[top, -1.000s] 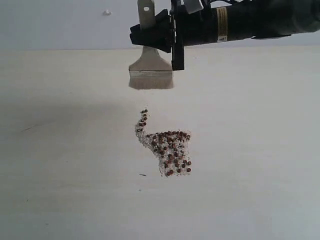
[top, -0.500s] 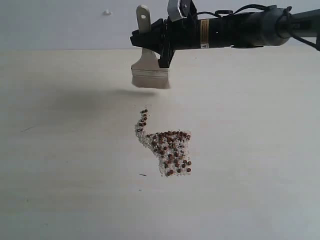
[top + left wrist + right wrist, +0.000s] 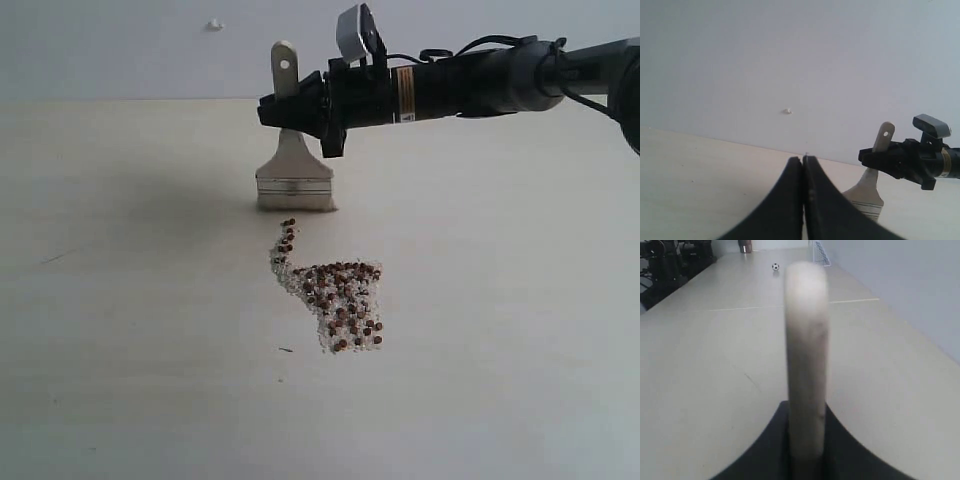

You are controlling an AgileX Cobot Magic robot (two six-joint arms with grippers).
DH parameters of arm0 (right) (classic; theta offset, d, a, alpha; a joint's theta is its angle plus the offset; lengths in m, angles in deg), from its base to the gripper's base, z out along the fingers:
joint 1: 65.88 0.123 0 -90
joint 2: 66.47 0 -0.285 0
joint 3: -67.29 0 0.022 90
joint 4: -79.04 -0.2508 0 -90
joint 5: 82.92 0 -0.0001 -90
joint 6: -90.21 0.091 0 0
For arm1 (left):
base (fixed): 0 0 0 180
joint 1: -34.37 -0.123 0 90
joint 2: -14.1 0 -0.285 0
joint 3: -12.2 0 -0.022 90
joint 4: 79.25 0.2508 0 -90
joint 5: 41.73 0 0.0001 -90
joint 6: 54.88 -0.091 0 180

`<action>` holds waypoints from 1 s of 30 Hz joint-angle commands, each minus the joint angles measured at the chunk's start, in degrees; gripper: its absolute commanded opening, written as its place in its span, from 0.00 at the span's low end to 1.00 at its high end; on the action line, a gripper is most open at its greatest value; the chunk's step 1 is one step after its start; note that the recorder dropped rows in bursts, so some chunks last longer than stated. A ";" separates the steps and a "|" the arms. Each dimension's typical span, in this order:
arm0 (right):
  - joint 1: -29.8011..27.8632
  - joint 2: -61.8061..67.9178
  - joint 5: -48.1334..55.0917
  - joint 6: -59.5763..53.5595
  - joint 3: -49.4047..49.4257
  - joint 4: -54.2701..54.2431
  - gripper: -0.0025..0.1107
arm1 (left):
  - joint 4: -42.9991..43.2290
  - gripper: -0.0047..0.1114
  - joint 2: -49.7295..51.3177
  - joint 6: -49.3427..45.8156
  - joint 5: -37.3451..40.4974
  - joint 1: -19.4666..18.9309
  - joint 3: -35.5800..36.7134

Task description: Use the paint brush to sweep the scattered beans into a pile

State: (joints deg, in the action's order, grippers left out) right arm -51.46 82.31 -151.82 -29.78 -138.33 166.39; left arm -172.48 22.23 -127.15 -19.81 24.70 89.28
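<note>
- A wide pale table [image 3: 120, 350] fills the scene, with a plain grey-white wall [image 3: 120, 50] behind it.
- The right gripper [image 3: 298, 108], on a black arm reaching in level from the right, is clamped on the handle of the paint brush.
- The left gripper [image 3: 803, 200] holds nothing, its black jaws pressed together.
- The paint brush [image 3: 294, 185] stands upright with its bristles down at the table; whether they touch it I cannot tell.
- The beans [image 3: 340, 300] lie just in front of the brush as a loose patch among whitish crumbs, a thin trail reaching toward the bristles.
</note>
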 commanded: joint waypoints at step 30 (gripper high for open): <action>5.75 -4.10 -1.06 15.04 5.14 12.59 0.02 | 0.06 0.04 -0.34 -0.14 0.15 0.39 0.14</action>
State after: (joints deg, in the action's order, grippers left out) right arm -45.63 79.81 -153.02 -13.68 -135.47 177.04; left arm -172.48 22.23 -127.15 -19.81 24.70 89.28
